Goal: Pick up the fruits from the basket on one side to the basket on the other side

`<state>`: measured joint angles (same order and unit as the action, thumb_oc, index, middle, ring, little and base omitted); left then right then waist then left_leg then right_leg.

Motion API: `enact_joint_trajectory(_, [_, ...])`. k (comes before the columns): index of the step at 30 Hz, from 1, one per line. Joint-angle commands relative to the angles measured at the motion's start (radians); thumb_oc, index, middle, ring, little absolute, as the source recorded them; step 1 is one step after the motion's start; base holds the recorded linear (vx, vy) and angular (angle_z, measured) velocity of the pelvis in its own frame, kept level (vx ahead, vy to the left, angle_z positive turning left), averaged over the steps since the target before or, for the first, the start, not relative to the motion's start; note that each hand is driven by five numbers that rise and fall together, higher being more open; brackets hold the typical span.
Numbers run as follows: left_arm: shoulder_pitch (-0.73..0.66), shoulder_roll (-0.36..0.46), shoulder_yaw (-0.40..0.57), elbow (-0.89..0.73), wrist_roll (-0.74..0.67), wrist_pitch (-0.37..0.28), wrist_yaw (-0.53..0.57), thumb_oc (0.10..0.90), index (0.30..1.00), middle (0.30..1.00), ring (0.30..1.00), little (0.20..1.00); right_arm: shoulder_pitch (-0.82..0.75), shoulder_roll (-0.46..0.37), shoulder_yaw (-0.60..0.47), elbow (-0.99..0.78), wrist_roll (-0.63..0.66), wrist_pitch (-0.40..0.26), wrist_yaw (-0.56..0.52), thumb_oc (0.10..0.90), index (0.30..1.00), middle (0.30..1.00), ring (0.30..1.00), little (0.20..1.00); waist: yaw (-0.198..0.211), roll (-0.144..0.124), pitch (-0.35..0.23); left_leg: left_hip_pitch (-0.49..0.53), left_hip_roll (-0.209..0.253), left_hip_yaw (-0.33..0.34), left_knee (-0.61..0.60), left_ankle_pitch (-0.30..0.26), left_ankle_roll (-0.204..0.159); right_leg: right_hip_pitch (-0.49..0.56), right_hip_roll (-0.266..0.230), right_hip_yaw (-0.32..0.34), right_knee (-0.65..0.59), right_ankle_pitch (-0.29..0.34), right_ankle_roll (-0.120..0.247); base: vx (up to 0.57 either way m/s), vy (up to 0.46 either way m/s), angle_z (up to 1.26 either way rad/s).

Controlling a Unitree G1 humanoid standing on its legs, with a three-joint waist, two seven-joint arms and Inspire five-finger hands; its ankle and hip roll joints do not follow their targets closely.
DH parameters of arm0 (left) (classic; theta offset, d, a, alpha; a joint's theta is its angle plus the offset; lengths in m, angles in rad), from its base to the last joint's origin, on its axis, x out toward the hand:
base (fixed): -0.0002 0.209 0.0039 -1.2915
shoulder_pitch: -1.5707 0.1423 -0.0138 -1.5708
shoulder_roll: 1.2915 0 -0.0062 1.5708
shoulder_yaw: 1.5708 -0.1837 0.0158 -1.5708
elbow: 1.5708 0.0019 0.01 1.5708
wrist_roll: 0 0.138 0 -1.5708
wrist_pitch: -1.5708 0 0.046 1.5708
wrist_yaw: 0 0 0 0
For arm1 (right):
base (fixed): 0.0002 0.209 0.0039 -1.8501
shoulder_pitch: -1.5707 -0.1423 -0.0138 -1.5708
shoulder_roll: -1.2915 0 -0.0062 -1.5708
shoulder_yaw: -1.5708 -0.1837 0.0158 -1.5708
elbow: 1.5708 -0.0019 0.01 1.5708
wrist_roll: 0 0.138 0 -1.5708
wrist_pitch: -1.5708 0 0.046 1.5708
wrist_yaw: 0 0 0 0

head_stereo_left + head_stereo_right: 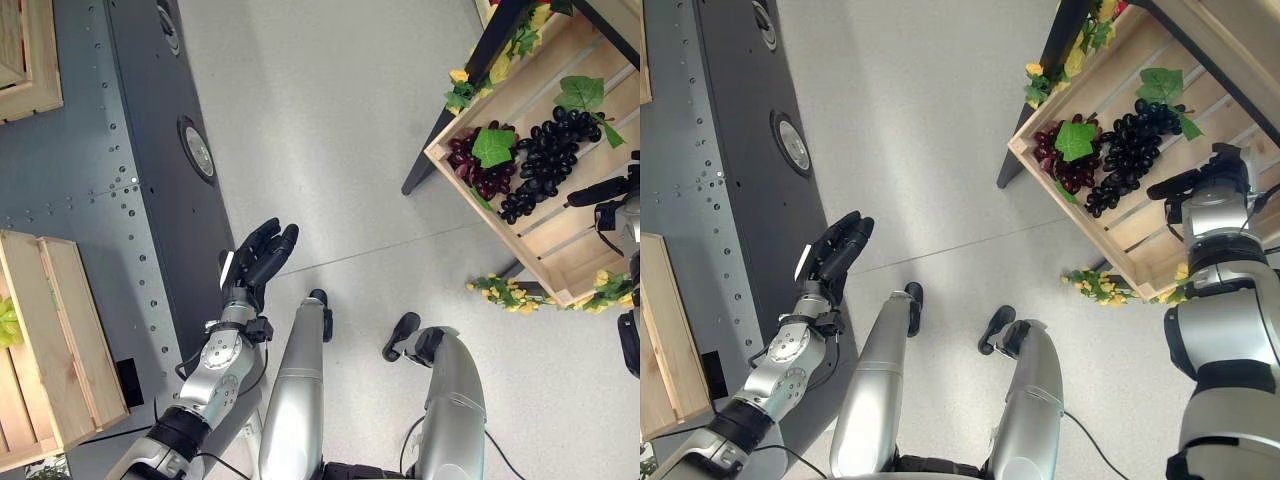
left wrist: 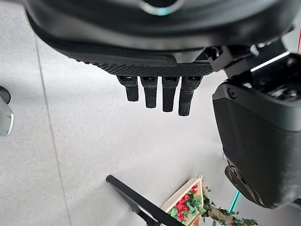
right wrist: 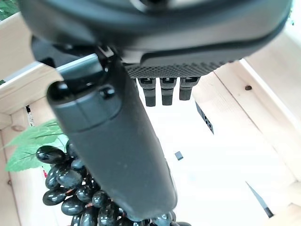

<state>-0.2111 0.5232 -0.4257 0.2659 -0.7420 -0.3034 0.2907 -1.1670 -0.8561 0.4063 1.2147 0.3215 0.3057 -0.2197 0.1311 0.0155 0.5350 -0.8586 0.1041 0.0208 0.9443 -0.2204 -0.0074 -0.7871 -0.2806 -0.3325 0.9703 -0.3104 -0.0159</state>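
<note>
Black grapes (image 1: pixel 1130 150) lie in the wooden crate (image 1: pixel 1120 235), against a red bunch (image 1: pixel 1060 165) nearer its outer corner. I judge the cluster light, soft, prone to shedding; I'd take it high, near the leaf. My right robot hand (image 1: pixel 1200 180) hovers over the crate just beside them, fingers straight, holding nothing. Left robot hand (image 1: pixel 262 255) idles open over the floor.

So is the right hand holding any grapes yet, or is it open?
Open. The right hand hangs beside the black grapes in the wooden crate, its fingers straight and holding nothing.
</note>
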Motion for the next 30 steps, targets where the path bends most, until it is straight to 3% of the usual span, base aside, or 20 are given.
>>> enact_joint_trajectory(1, [0.003, 0.001, 0.012, -0.131, 0.013, -0.120, -0.005, 0.800, 0.900, 0.900, 0.900, 0.900, -0.102, -0.134, 0.048, -0.007, 0.047, -0.089, 0.013, 0.800, 0.900, 0.900, 0.900, 0.900, 0.018, 0.015, -0.015, 0.128, -0.010, 0.084, -0.054, -0.111, 0.074, 0.097, 0.023, 0.041, -0.088, 0.040, -0.014, -0.02, 0.033, -0.04])
enact_joint_trajectory(6, [-0.001, -0.017, 0.017, -0.131, 0.014, -0.118, 0.001, 0.800, 0.900, 0.900, 0.900, 0.900, -0.025, -0.082, -0.016, -0.059, 0.150, -0.171, 0.047, 0.800, 0.900, 0.900, 0.900, 0.900, 0.010, 0.013, -0.015, 0.202, -0.010, 0.100, -0.090, -0.113, 0.071, 0.165, 0.020, 0.040, -0.115, 0.032, -0.014, -0.02, 0.050, -0.03])
enact_joint_trajectory(9, [-0.015, -0.044, 0.020, -0.106, 0.022, -0.113, 0.014, 0.800, 0.900, 0.900, 0.900, 0.900, 0.087, -0.009, -0.075, -0.139, 0.218, -0.241, 0.084, 0.800, 0.900, 0.900, 0.900, 0.900, -0.002, 0.009, -0.016, 0.287, -0.005, 0.117, -0.129, -0.111, 0.069, 0.243, 0.011, 0.039, -0.144, 0.028, -0.013, 0.01, 0.073, -0.09])
enact_joint_trajectory(12, [-0.022, -0.059, 0.024, -0.087, 0.029, -0.102, 0.015, 0.800, 0.900, 0.900, 0.900, 0.900, 0.143, 0.029, -0.091, -0.185, 0.225, -0.272, 0.106, 0.800, 0.900, 0.900, 0.900, 0.900, -0.007, 0.006, -0.021, 0.328, -0.002, 0.125, -0.144, -0.112, 0.071, 0.281, 0.004, 0.038, -0.159, 0.027, -0.011, 0.03, 0.051, -0.07])
enact_joint_trajectory(18, [-0.023, -0.106, 0.040, 0.032, 0.074, -0.043, 0.017, 0.800, 0.900, 0.900, 0.900, 0.900, 0.408, 0.232, -0.133, -0.405, 0.359, -0.371, 0.255, 0.800, 0.900, 0.900, 0.900, 0.900, -0.032, -0.013, -0.080, 0.497, 0.007, 0.151, -0.268, -0.087, 0.053, 0.448, 0.004, 0.035, -0.279, 0.047, 0.016, 0.09, 0.029, -0.04])
enact_joint_trajectory(26, [0.045, -0.156, 0.080, 0.153, 0.105, -0.006, -0.002, 0.800, 0.900, 0.900, 0.900, 0.900, 0.649, 0.410, -0.105, -0.596, 0.376, -0.374, 0.252, 0.800, 0.900, 0.900, 0.900, 0.900, -0.058, -0.033, -0.168, 0.665, 0.006, 0.176, -0.450, -0.033, 0.027, 0.625, 0.041, 0.043, -0.498, 0.098, 0.046, 0.13, -0.019, -0.10])
enact_joint_trajectory(30, [0.120, -0.178, 0.102, 0.185, 0.137, 0.024, -0.023, 0.800, 0.900, 0.900, 0.900, 0.900, 0.830, 0.482, -0.106, -0.657, 0.373, -0.379, 0.290, 0.800, 0.900, 0.900, 0.900, 0.900, -0.059, -0.037, -0.248, 0.773, -0.013, 0.172, -0.612, 0.021, 0.015, 0.751, 0.064, 0.034, -0.682, 0.153, 0.070, 0.16, -0.040, -0.05])
